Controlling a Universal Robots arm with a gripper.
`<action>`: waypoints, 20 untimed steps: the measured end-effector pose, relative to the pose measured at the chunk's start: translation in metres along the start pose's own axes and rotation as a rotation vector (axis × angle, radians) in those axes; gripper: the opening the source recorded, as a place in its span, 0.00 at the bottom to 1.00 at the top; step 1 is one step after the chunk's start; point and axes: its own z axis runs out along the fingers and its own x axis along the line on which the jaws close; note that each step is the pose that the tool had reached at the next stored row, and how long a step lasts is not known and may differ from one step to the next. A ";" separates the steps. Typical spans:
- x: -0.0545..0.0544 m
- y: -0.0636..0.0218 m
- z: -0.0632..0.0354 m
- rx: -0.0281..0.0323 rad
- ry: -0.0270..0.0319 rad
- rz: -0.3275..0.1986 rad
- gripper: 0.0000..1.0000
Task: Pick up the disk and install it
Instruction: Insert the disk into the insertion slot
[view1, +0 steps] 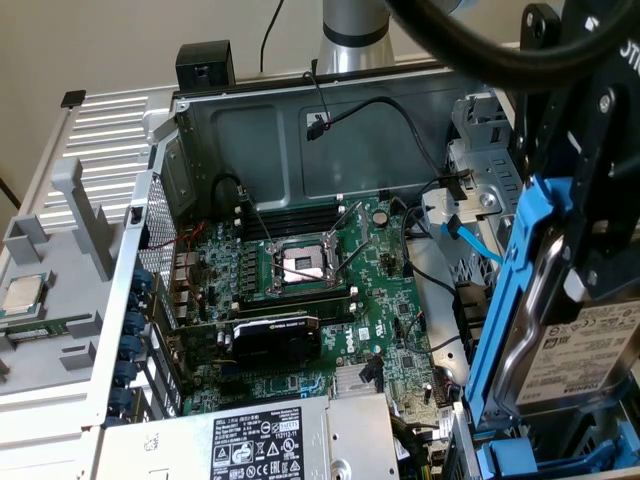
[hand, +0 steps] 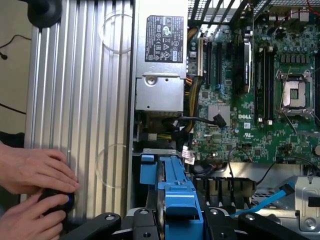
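The disk (view1: 585, 355) is a silver-grey drive with a white printed label, clipped in a blue plastic carrier (view1: 500, 330). It hangs tilted, nearly on edge, above the open computer case at the exterior view's right. My gripper (view1: 585, 250) is shut on the disk from above, its black fingers on either side of the carrier. In the wrist view, the carrier (hand: 172, 192) sticks out from between the gripper (hand: 175, 222) fingers, over the edge of the case near the drive bays.
The open case holds a motherboard (view1: 300, 290) with a bare CPU socket (view1: 300, 262), a power supply (view1: 260, 445), a metal drive cage (view1: 480, 190) and a blue cable (view1: 478, 243). A small CPU chip (view1: 25, 295) lies on the left tray. A person's hands (hand: 30, 185) rest beside the case.
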 end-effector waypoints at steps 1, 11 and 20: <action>0.000 0.0000 0.0004 0.0000 0.0001 0.000 0.37; 0.000 -0.0002 0.0026 -0.0001 0.0002 0.000 0.37; 0.001 -0.0003 0.0045 0.0000 0.0002 0.000 0.37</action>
